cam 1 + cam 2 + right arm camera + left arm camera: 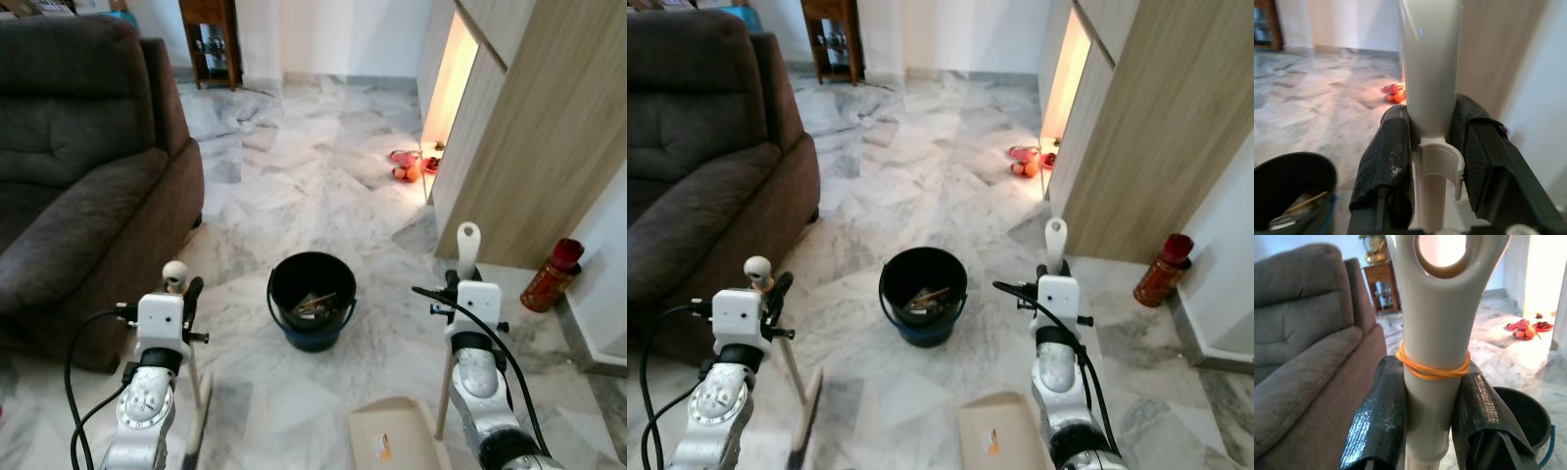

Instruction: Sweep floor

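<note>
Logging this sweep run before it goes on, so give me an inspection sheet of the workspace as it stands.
Surface: marble floor, no loose dirt that I can make out.
Job's things: broom in left claw; dustpan with its handle in right claw; black bucket between them, scraps inside.
Clutter: red items on the floor by the lit opening; red canister at the wall.
Grippers: left claw shut on broom; right claw shut on dustpan handle.
Cables: black cables looping off both wrists.
Surroundings: sofa to the left, wood cabinet to the right.
</note>
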You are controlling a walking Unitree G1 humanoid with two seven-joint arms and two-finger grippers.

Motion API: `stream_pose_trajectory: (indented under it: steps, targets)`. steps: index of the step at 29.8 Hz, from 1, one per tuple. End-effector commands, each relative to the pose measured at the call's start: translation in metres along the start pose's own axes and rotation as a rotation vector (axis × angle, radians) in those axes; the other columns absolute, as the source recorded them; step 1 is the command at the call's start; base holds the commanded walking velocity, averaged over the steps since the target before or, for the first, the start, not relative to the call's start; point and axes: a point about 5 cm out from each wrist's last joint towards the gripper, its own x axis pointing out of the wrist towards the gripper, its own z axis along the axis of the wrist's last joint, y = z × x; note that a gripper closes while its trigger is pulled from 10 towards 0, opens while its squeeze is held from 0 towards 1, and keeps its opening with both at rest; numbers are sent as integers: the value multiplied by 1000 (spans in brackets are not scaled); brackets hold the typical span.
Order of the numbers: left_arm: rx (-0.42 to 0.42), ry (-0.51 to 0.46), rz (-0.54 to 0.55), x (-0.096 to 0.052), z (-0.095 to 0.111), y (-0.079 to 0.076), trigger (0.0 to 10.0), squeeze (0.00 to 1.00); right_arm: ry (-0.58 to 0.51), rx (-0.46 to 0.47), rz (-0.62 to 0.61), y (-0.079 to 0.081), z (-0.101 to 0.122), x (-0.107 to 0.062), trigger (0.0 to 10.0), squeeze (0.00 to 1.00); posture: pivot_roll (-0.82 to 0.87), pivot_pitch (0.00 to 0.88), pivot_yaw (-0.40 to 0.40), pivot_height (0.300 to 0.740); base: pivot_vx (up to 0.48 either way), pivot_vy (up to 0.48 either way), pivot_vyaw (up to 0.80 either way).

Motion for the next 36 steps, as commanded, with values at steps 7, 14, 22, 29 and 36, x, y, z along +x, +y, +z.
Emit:
stream_pose_trajectory:
  steps: [7, 14, 22, 29, 36]
  targets:
    - [10, -58, -21, 8, 10, -2, 10000, 0, -31, 24, -4, 2, 8, 5, 10000, 0, 96, 0, -19, 740, 0, 0, 0]
    - [10, -62, -28, 8, 11, -4, 10000, 0, -6, 38, -6, 1, 5, 5, 10000, 0, 99, 0, -21, 740, 0, 0, -229]
    - [5, -64, -32, 9, 12, -4, 10000, 0, 6, 33, -3, 0, 4, 5, 10000, 0, 97, 0, -24, 740, 0, 0, -800]
    - [17, -65, -14, 9, 14, -4, 10000, 0, 25, 22, -14, -3, 2, 6, 10000, 0, 99, 0, -30, 740, 0, 0, -800]
    - [43, -44, 4, 12, 11, -1, 10000, 0, 15, 28, -22, -6, 4, 8, 10000, 0, 84, 0, -22, 740, 0, -234, -800]
